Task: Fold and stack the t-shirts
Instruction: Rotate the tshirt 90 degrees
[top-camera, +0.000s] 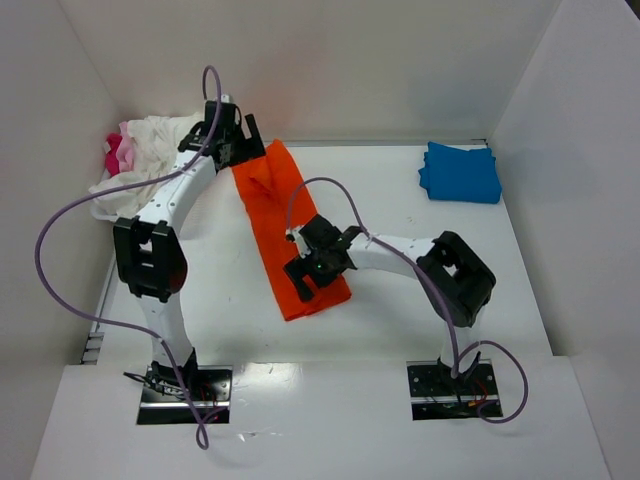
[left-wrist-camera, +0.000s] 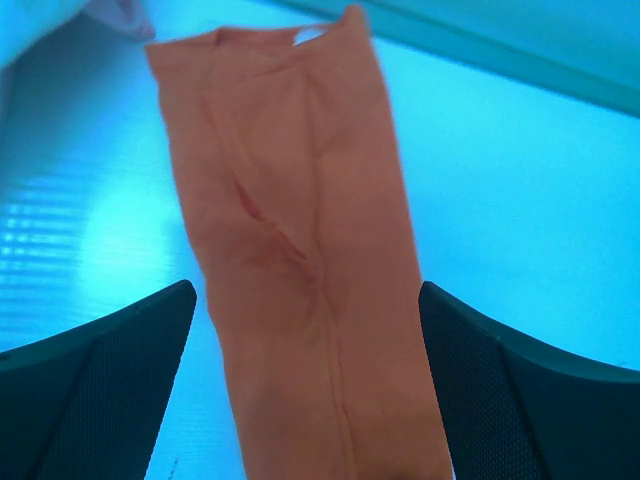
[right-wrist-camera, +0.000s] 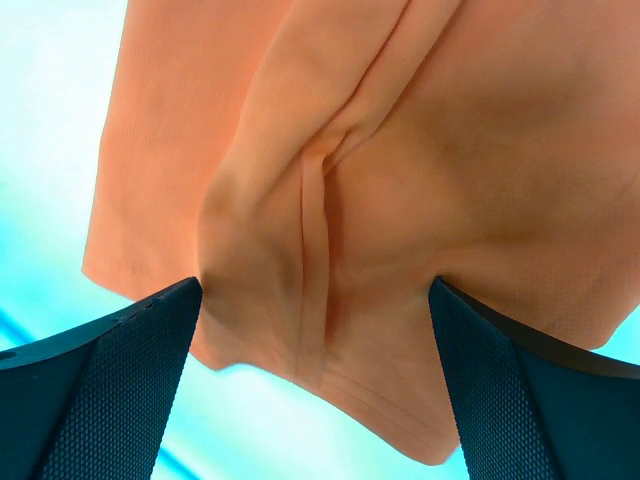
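The bright orange t-shirt lies on the table as a long narrow strip, running from back left toward the front middle. My left gripper hovers open over its far end; in the left wrist view the strip runs between the spread fingers of that gripper. My right gripper is open over the strip's near end, where the cloth bunches in a ridge between its fingers. A folded blue t-shirt sits at the back right. White and pink shirts lie heaped at the back left.
White walls close in the table on the left, back and right. The crumpled heap lies just behind the left arm's elbow. Purple cables loop from both arms. The arm bases are at the near edge.
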